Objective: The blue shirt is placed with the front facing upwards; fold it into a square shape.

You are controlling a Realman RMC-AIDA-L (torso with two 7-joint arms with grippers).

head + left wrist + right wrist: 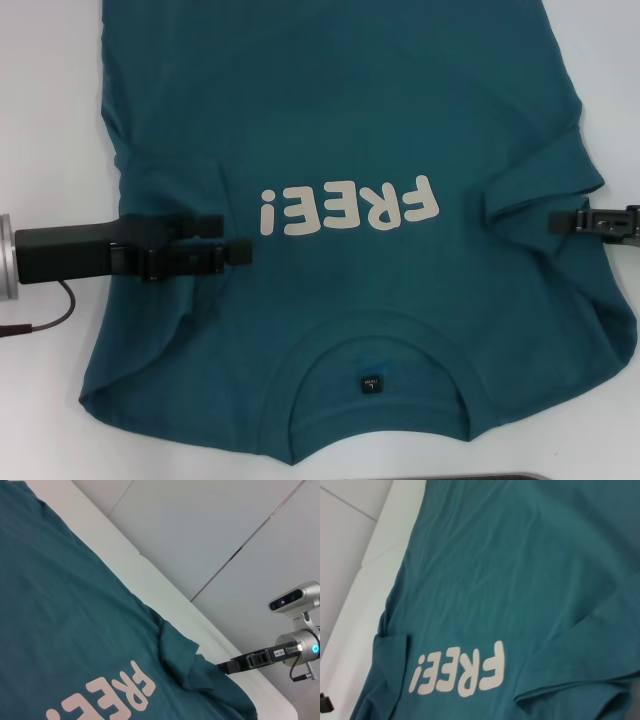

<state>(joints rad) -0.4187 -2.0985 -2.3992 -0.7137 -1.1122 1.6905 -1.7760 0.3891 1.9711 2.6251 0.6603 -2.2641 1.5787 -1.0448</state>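
Soft, limp cotton is judged for the blue shirt (400, 120), best pinched at the sleeve edges; left gripper (232, 240) parted and empty; right gripper (560, 222) also empty, but whether parted cannot be told.

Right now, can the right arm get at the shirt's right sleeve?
Probably yes. The right pincer sits at the shirt's right edge, level with the folded-in sleeve, and nothing lies between them. The left pincer is across the chest on the other side, out of its way.
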